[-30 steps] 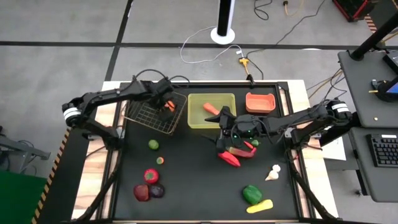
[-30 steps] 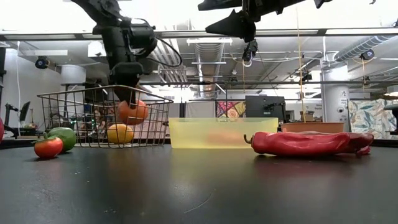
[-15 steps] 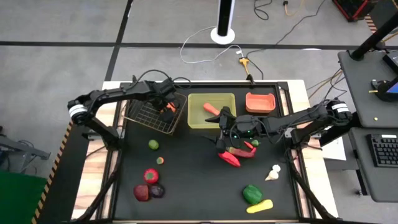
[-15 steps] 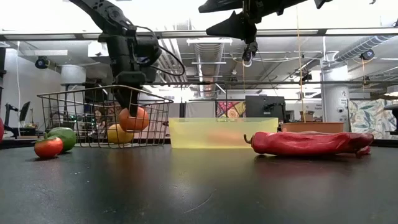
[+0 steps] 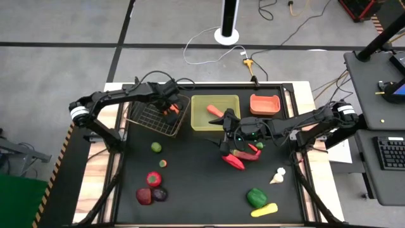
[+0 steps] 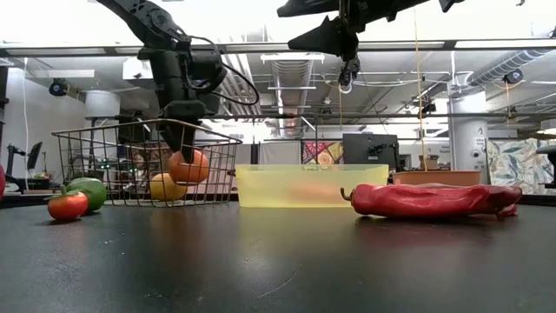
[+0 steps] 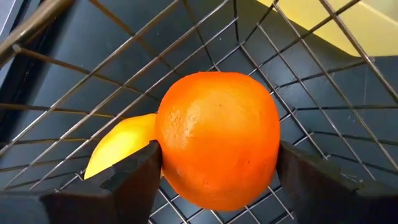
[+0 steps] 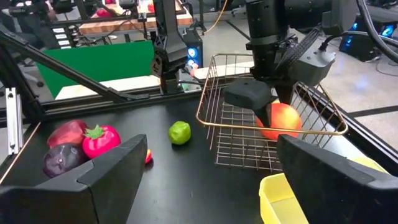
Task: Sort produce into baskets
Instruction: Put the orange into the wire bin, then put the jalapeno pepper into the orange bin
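My left gripper (image 5: 171, 109) is inside the dark wire basket (image 5: 152, 114), shut on an orange fruit (image 7: 217, 137). A yellow lemon (image 7: 118, 155) lies on the basket floor just beside and below the orange. My right gripper (image 5: 223, 134) is open and empty. It hangs well above the table, over two red chilies (image 5: 237, 158) that lie in front of the yellow-green tray (image 5: 201, 120). An orange carrot (image 5: 215, 111) lies in that tray. The salmon bin (image 5: 264, 104) stands to the tray's right. My left gripper pinches the orange fruit by its two opposite sides (image 7: 168, 155) between its two fingers (image 7: 134, 177). The fingers come from above, pointing down into the basket. The fruit hangs above the basket floor (image 6: 187, 165); whether it touches the lemon I cannot tell.
A lime (image 5: 155, 147), a small tomato (image 5: 162, 163), a red fruit (image 5: 153, 178), another red piece (image 5: 143, 196) and a purple beet (image 5: 159, 194) lie at the near left. Garlic (image 5: 277, 176), a green pepper (image 5: 255, 197) and a yellow piece (image 5: 264, 209) lie at the near right.
My left gripper has gone down a little, deeper into the wire basket, with the orange fruit still in its hold; the fruit now hangs lower, close beside the lemon. My right gripper has stayed open in place.
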Action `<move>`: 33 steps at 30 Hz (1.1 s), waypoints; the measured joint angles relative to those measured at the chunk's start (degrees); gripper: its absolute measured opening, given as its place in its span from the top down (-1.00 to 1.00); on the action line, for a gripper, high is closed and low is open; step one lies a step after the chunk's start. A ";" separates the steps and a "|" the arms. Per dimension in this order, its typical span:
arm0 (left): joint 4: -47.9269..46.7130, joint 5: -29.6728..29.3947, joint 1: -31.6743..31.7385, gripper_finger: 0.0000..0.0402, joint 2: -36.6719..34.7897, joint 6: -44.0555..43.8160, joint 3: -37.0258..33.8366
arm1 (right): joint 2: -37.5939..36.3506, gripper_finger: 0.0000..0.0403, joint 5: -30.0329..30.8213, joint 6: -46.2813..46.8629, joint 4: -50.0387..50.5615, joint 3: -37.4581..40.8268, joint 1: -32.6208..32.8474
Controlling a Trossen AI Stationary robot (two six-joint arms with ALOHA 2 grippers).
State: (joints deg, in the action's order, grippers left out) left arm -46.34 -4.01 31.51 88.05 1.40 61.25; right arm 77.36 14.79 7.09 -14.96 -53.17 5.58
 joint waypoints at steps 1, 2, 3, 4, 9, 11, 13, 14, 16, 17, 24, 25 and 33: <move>0.13 0.00 0.00 -0.42 0.00 -0.24 0.00 | 0.00 -0.75 -0.10 0.00 0.00 0.00 0.00; 0.27 0.00 0.00 -0.43 0.00 -0.36 0.00 | 0.00 -0.75 -0.23 0.00 0.00 0.00 0.00; 0.28 0.00 0.00 -0.43 0.00 -0.40 0.00 | 0.00 -0.76 -0.22 0.00 0.00 0.00 0.00; 0.24 0.00 0.00 -0.44 0.00 -0.49 0.00 | 0.00 -0.76 -0.22 0.00 0.00 0.00 0.00; 0.25 -0.02 0.00 -0.48 0.00 -0.87 0.00 | 0.00 -0.76 -0.22 0.00 0.02 0.00 0.00; 0.23 0.00 0.00 -0.49 0.00 -0.69 0.00 | 0.00 -0.76 -0.22 0.00 0.09 0.00 0.00; 0.23 -0.02 0.00 -0.49 -0.02 -0.56 0.00 | 0.00 -0.76 -0.22 0.00 0.15 0.00 0.00; 0.24 -0.02 0.00 -0.49 -0.11 -0.58 0.00 | 0.00 -0.76 -0.22 0.00 0.17 0.00 0.00; 0.21 -0.02 -0.03 -0.49 -0.66 -0.59 0.00 | 0.00 -0.76 -0.22 0.00 0.17 0.00 0.00; 0.17 -0.02 -0.10 -0.49 -1.17 -0.60 0.00 | 0.00 -0.76 -0.23 0.22 0.19 0.00 0.00; -0.47 -0.13 -2.05 -0.49 -9.05 -2.14 0.00 | -0.02 -0.76 -0.20 3.79 1.98 0.00 0.00; -0.37 -0.13 -2.81 -0.49 -10.64 -2.32 0.00 | -0.01 -0.76 -0.21 4.43 2.51 0.00 0.00; 7.21 -0.15 -13.99 -0.49 -23.45 -5.64 -3.59 | -0.02 -0.76 0.18 9.80 7.65 0.00 0.00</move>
State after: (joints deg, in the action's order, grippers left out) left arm -39.13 -4.16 17.52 64.60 -4.24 57.66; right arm 77.34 14.97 16.89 -7.31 -53.17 5.58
